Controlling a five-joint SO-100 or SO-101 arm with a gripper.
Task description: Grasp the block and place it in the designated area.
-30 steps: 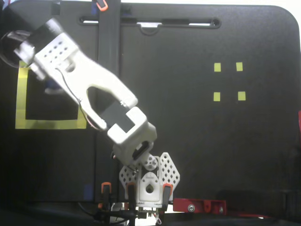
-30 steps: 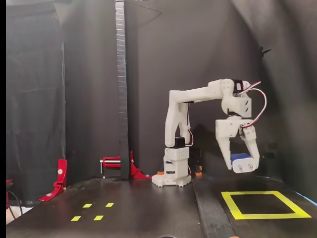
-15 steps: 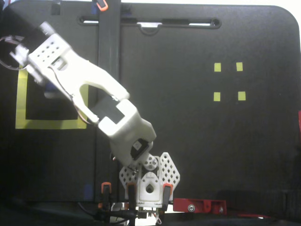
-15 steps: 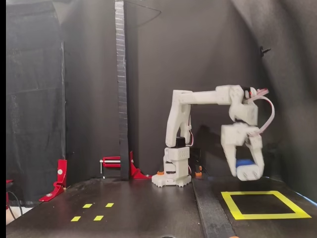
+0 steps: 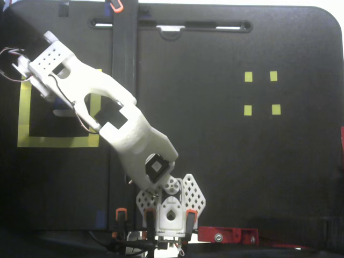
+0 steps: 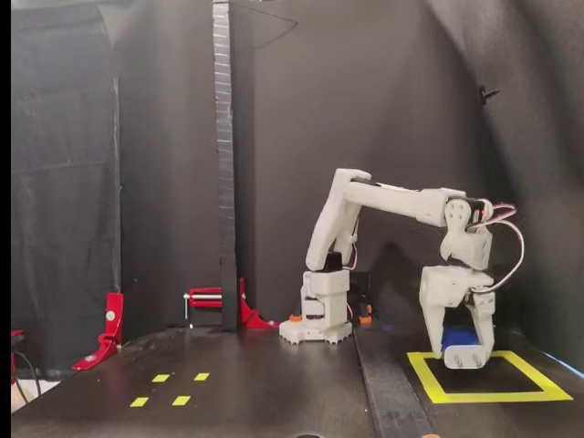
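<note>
The dark blue block [image 6: 459, 337] sits between the fingers of my white gripper [image 6: 464, 358], which points straight down and is shut on it. The gripper's tips are at or just above the black floor inside the designated area, a large yellow tape square [image 6: 478, 397] at the right. In a fixed view from above, the arm reaches to the upper left over the same yellow square [image 5: 24, 124]. There the block's white end shows under the wrist, and the block is partly hidden beneath the arm.
Four small yellow tape squares [image 5: 248, 77] lie at the right from above, and they show at the lower left in the side view [image 6: 161, 378]. A tall black post [image 6: 224, 164] stands beside the arm's base [image 6: 318, 319]. Red clamps [image 6: 111, 324] sit on the table's edges.
</note>
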